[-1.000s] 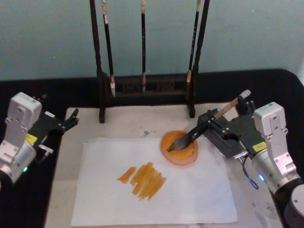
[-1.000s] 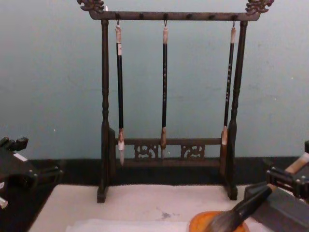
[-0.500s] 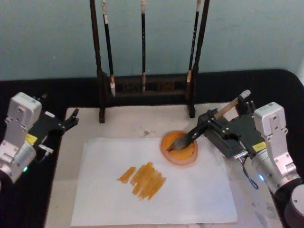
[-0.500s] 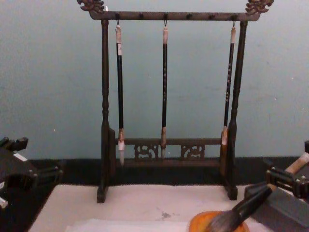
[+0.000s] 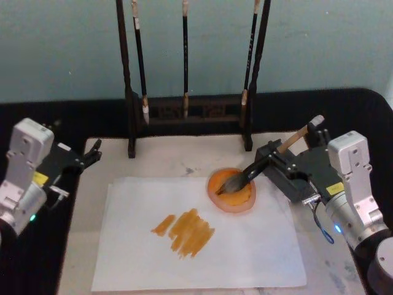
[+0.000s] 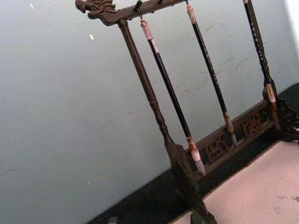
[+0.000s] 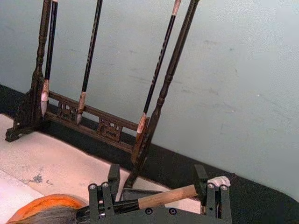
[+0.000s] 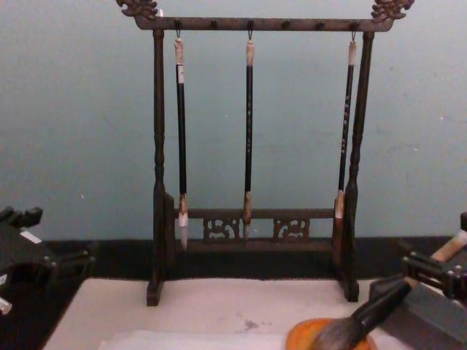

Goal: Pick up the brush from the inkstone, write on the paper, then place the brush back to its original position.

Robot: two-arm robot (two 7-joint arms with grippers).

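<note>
Black cloth covers the table (image 5: pixel 37 110), and on it lies a cream mat (image 5: pixel 166 157) with a small grey smudge, backed by a plain pale blue-green wall (image 8: pixel 73 109). On the mat's far edge stands a dark carved wooden rack (image 8: pixel 248 233) with dragon-head finials, from whose top bar hang three thin black-handled brushes (image 8: pixel 249 131) with pale tips. The paper (image 5: pixel 245 252), a thin flat white sheet brighter than the mat, lies nearer the robot and bears a patch of orange-brown strokes (image 5: pixel 186 231) left of its middle. At the paper's far right corner sits the inkstone (image 5: pixel 232 194), a round, shallow orange dish. The brush (image 5: pixel 258 167) lies tilted across it: its bushy grey-brown tuft rests in the dish, the black ferrule rises to the right, and the tan wooden handle runs up to a whitish end cap. The right gripper (image 5: pixel 288 161) is just right of the dish, its black jaws open with the handle lying between them, one pair near the ferrule and the other near the cap, as the right wrist view shows (image 7: pixel 159 198). In the chest view the tuft meets the dish at the bottom edge, with the gripper (image 8: pixel 427 281) coming in from the right. The left gripper (image 5: pixel 92 155) hangs idle at the mat's far left corner, well apart from the paper, its jaws wide open and empty.
</note>
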